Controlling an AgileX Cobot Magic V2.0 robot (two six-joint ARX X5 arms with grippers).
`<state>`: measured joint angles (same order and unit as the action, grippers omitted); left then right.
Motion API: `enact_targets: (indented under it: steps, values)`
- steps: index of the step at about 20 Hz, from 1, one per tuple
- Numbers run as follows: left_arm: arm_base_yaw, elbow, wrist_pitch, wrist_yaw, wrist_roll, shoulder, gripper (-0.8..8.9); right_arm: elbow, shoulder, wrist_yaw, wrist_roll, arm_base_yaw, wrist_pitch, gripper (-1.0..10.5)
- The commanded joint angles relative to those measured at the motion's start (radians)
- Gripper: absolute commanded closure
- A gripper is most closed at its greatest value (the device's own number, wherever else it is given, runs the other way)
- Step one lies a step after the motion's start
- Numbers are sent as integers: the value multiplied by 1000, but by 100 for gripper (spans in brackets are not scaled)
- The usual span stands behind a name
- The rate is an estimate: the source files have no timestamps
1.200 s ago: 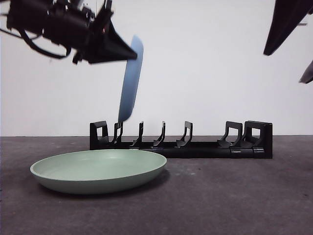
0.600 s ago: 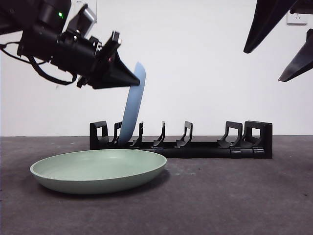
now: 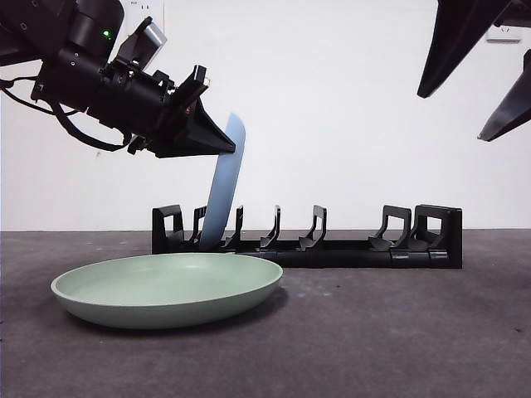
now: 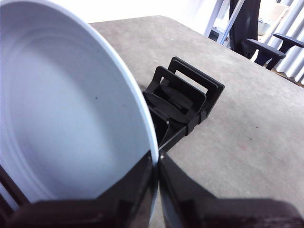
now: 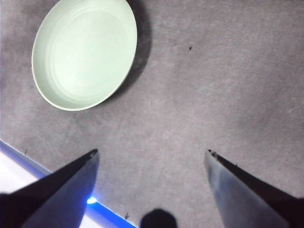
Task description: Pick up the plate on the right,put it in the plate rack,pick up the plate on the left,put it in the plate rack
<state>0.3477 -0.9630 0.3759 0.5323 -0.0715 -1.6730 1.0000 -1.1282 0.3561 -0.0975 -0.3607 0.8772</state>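
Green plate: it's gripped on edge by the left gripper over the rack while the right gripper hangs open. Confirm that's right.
Wrong plate. The left gripper grips the blue plate on edge over the plate rack, as the left wrist view shows. The green plate lies flat on the table; the right gripper does hang open.

One plate (image 3: 222, 186) is held upright in the plate rack (image 3: 332, 240), behind the other plate (image 3: 166, 288).

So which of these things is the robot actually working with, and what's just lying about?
In the job:
- blue plate, pinched by the left gripper
- plate rack
- green plate, flat on the table
- right gripper, open, waiting

Lying about:
- nothing loose visible
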Motion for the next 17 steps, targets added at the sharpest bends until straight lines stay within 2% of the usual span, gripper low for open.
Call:
enact_targets:
  steps: [1,3,13,17]
  values:
    - [-4,-5,6,-12,16,-8,673,-8,0,-2,-6,-2,-8,569]
    - [-2,-10,5,-5,16,-8,626,-8,0,-2,-6,-2,-8,569]
    - [29,-40,-27,26,15,-6,624,-8,0,-2,-6,-2,-7,569]
    - [35,-50,-88,26,16,16,623,-8,0,-6,-6,-2,-8,569]
